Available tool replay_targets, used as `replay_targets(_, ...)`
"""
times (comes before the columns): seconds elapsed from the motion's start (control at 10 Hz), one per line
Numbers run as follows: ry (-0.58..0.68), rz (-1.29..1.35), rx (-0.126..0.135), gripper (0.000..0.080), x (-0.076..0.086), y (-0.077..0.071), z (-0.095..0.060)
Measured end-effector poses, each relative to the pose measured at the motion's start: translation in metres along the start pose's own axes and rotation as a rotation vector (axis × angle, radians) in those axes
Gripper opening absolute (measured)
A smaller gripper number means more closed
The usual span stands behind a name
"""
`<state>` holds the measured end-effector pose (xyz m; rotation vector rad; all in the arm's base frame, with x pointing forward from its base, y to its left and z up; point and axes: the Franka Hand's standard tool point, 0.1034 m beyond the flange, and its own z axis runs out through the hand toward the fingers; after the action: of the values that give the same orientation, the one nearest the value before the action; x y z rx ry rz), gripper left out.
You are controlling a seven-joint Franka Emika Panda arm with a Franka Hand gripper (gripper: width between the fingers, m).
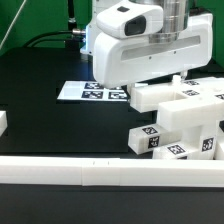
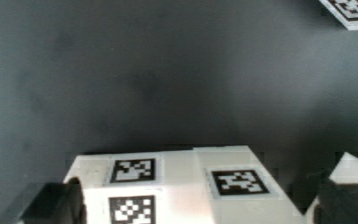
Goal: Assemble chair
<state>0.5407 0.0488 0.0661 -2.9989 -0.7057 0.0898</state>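
One chair piece (image 1: 165,97) | long axis left-right in exterior view | end effector (image 2: 204,198) wide, straddling it

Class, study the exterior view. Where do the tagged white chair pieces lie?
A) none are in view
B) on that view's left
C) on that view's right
C: the chair pieces cluster on the exterior view's right, with the marker board further to its left.
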Motion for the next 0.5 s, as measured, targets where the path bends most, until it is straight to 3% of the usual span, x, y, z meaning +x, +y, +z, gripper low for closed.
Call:
replay_targets(0.2,-0.001,0.002,0.001,0.0649,-0.001,0.001,0.0)
replay_targets(0.3,-0.014,0.049,0.012,0.0649,-0.01,-0.002,-0.001)
replay_targets(0.5,-0.026,0.187,0.019,0.0649,-0.032,-0.037,-0.003)
